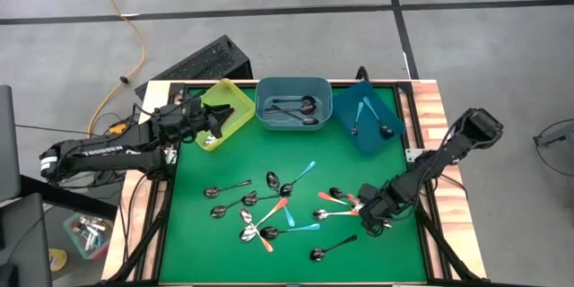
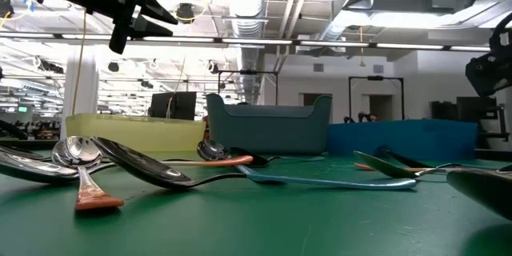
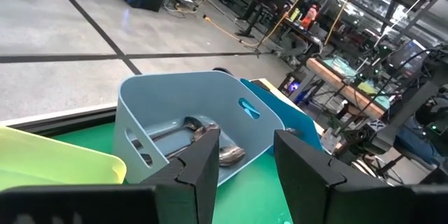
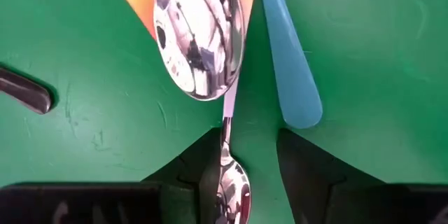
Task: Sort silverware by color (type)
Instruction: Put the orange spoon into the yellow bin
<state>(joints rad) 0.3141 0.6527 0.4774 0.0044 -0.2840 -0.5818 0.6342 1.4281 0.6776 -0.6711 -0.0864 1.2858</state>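
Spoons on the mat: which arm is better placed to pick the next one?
Right. Its pincer sits low among the loose spoons, open around a metal handle. The left pincer hangs empty over the yellow bin.

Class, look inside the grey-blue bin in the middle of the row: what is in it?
The grey-blue bin holds dark-handled metal spoons, at least two or three, overlapping. Their exact number is unclear, and its near wall hides them in the low view.

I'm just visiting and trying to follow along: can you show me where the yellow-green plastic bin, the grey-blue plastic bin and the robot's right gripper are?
Yellow-green plastic bin (image 1: 235, 100): high view, on its far rim.
Grey-blue plastic bin (image 1: 293, 83): high view, on its far wall.
Right gripper (image 1: 375, 221): high view, between its fingertips, low over the spoons.
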